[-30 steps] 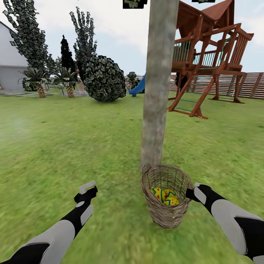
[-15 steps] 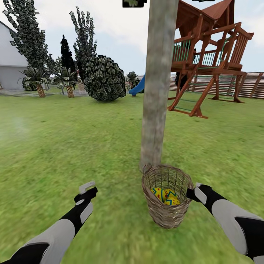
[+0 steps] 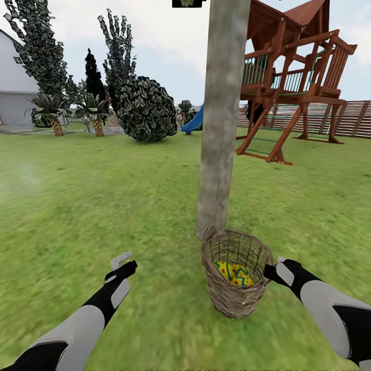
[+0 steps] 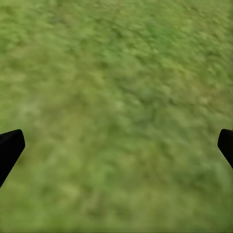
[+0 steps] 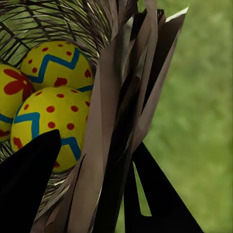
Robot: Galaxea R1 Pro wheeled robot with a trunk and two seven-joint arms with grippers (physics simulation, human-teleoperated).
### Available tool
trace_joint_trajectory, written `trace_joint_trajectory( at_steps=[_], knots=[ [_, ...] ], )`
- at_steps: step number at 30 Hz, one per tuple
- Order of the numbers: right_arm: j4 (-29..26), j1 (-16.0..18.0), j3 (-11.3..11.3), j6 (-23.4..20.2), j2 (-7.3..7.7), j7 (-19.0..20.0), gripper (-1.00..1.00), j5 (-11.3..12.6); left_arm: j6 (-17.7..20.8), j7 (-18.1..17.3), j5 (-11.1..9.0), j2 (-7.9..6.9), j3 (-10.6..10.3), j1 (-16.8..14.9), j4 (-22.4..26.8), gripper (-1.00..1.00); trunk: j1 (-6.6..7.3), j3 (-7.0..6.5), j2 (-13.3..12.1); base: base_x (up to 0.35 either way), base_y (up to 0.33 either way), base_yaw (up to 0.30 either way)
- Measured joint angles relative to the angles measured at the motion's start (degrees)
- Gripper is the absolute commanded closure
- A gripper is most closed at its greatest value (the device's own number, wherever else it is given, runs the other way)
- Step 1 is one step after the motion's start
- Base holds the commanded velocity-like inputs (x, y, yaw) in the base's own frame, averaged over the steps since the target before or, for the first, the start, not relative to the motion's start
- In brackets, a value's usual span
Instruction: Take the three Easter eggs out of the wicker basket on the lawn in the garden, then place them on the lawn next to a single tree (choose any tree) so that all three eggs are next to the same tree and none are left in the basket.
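The brown wicker basket (image 3: 234, 301) stands on the lawn (image 3: 103, 196) right at the foot of the thick grey-brown tree (image 3: 219, 129). Three yellow Easter eggs (image 3: 234, 273) with blue zigzags and red dots lie inside it. In the right wrist view they are close up: one egg (image 5: 60, 63), a second (image 5: 51, 121) and a third (image 5: 9, 97). My right gripper (image 3: 269, 270) is shut on the basket's rim (image 5: 114, 97), one finger inside the wall and one outside. My left gripper (image 3: 122, 262) hangs open over bare grass (image 4: 116, 97), left of the basket.
A wooden playset (image 3: 293, 77) with a blue slide (image 3: 194, 121) stands behind the tree, backed by a slatted fence (image 3: 335, 118). A round bush (image 3: 147, 111), thin dark trees, short palms (image 3: 51, 111) and a grey building (image 3: 15, 87) lie far left. Open grass spreads around the trunk.
The basket and my right gripper have shifted a little to the right together. My left arm has barely moved.
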State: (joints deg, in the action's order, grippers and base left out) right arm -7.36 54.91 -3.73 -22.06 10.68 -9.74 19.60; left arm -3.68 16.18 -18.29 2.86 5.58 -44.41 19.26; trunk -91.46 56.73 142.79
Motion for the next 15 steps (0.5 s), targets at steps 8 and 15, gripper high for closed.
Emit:
trace_joint_trajectory(
  at_steps=[8, 15],
  knots=[
    [-0.7, 0.1, -0.6, 0.1, -0.01, -0.1, 1.00, 1.0, -0.1, 0.0, 0.0, 0.00, 0.0, 0.0, 0.0, -1.00, -0.39, 1.71, 0.5, 0.000, 0.000, 0.000],
    [-1.4, 0.1, -1.5, 0.1, -0.02, -0.1, 1.00, 1.3, -0.1, 0.1, 0.0, -0.08, 0.0, 0.0, 0.0, -1.00, -0.47, 2.38, 0.6, 0.000, 0.000, 0.000]
  ],
)
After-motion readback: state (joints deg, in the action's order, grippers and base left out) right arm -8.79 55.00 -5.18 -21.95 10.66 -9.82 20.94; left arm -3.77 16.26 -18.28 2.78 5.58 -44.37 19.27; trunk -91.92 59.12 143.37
